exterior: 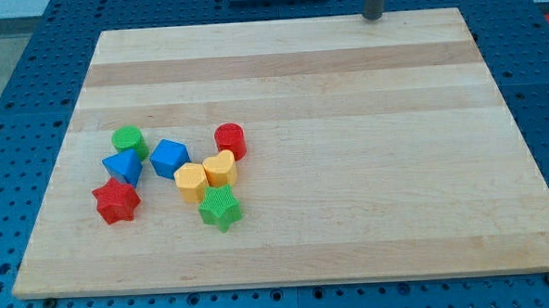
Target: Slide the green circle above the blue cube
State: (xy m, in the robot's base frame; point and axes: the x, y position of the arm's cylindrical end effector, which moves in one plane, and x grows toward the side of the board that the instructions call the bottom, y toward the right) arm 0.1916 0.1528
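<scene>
- wooden board [349,151]: light planks, fills most of frame, sits on blue perforated table [11,82]
- all blocks clustered left-centre of frame
- green circle [128,141] top-left of cluster, touching blue triangle-ish block [123,166] below it
- blue cube [169,158] just right of those
- red cylinder [229,140] right of cube
- yellow hexagon-ish block [191,183] + yellow heart [220,168] touching
- red star [117,200] lower left
- green star [220,208] lowest
</scene>
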